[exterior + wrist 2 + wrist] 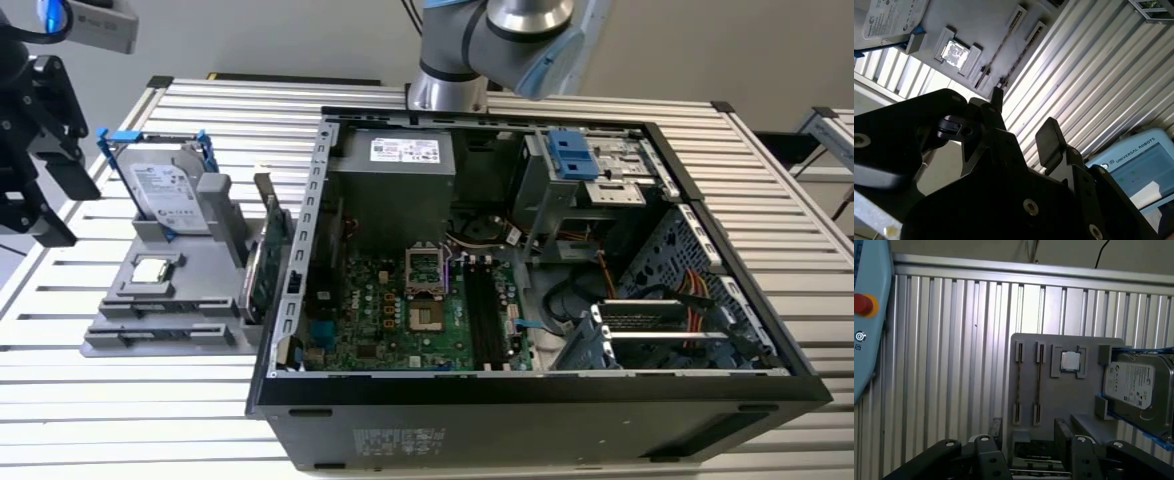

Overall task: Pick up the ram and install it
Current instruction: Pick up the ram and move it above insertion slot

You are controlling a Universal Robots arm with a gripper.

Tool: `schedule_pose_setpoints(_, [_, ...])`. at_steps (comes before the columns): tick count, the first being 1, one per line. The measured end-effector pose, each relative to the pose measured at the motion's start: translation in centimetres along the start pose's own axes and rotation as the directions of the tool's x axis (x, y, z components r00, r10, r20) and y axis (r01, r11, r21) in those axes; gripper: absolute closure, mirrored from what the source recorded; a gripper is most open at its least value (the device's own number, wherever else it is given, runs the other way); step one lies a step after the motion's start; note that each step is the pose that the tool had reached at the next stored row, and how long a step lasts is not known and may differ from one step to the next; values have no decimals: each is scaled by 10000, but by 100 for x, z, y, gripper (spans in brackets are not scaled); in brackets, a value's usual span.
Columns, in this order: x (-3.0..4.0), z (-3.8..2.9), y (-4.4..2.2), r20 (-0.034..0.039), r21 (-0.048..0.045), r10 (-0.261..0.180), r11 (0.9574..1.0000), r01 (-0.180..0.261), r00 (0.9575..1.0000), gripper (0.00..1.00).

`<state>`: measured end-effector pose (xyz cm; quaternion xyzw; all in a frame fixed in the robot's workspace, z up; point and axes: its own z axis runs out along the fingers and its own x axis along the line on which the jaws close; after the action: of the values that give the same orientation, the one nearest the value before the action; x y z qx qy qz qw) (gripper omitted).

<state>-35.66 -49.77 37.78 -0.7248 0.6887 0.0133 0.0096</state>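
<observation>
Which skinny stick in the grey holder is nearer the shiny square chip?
The thin dark ram stick beside the shiny square chip; the other stick stands at the grey holder's edge.

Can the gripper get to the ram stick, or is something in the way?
Probably yes. The ram stands on edge in the gray holder with its upper edge bare, and the open gripper is apart from it with nothing between them.

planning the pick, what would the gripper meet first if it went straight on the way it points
The gripper would probably meet the grey holder, near the ends of the ram sticks; depth is unclear.
</observation>
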Motion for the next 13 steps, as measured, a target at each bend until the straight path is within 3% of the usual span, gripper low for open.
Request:
schedule_pose_setpoints(6, [-20, 46, 28, 0, 0, 2, 10000, -2, 10000, 0])
schedule_pose_setpoints(13, [-22, 51, 31, 0, 0, 8, 10000, -8, 10000, 0])
